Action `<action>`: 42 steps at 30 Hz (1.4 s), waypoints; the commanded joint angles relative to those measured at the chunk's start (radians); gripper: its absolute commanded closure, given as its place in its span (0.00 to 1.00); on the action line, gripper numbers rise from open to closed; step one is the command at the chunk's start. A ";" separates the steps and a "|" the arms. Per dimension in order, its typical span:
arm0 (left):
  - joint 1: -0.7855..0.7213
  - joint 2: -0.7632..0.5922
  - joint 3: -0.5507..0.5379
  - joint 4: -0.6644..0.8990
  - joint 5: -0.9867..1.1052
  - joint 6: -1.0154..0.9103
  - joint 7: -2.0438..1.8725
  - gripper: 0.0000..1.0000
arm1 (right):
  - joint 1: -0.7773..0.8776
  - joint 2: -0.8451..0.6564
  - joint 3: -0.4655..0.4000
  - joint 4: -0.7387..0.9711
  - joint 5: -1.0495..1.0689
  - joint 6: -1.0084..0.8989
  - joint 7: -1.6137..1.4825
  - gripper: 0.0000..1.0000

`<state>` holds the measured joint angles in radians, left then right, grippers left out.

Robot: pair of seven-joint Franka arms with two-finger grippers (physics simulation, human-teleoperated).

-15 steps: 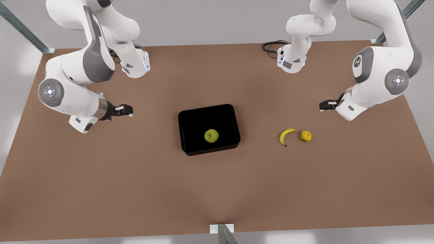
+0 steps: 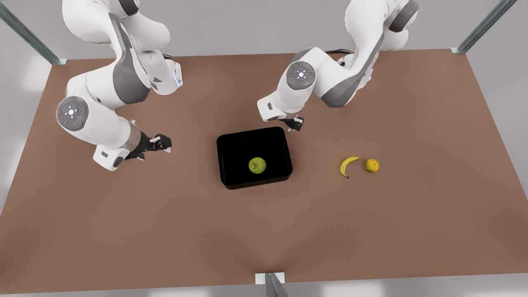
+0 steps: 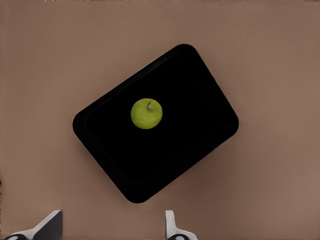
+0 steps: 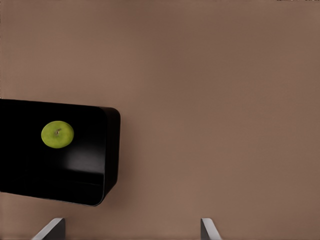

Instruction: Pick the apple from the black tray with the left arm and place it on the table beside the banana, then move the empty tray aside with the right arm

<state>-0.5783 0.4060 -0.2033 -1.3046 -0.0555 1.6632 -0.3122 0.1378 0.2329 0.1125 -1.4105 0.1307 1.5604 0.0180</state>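
Note:
The yellow-green apple [image 2: 257,165] lies in the black tray [image 2: 247,142] at the middle of the brown table [image 2: 165,231]. The banana [image 2: 347,165] lies on the table toward the front view's right. My left gripper [image 2: 295,124] hovers just off the tray's far right corner. It is open, and the left wrist view looks past it [image 3: 113,216] at the tray [image 3: 195,120] and apple [image 3: 146,113]. My right gripper [image 2: 162,142] is open at the front view's left, apart from the tray. In the right wrist view it [image 4: 133,221] faces the tray's end [image 4: 92,165] and the apple [image 4: 57,134].
A small orange-yellow round fruit [image 2: 372,165] sits just right of the banana in the front view. Metal frame posts stand at the far table corners [image 2: 458,50] and at the middle of the front edge [image 2: 270,280]. A black cable coils by the far arm base.
My left arm has swung from the front view's far right to the tray's far right corner. My right gripper has shifted slightly nearer the tray. The fruit and tray have not moved.

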 commanded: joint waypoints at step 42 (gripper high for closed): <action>-0.078 0.499 -0.022 0.139 0.210 0.352 -0.651 0.00 | -0.001 -0.001 0.007 0.001 0.001 0.003 -0.029 0.00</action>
<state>-0.6574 0.9044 -0.2231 -1.1658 0.1551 2.0321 -1.1399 0.1365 0.2329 0.1194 -1.4102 0.1302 1.5636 -0.0071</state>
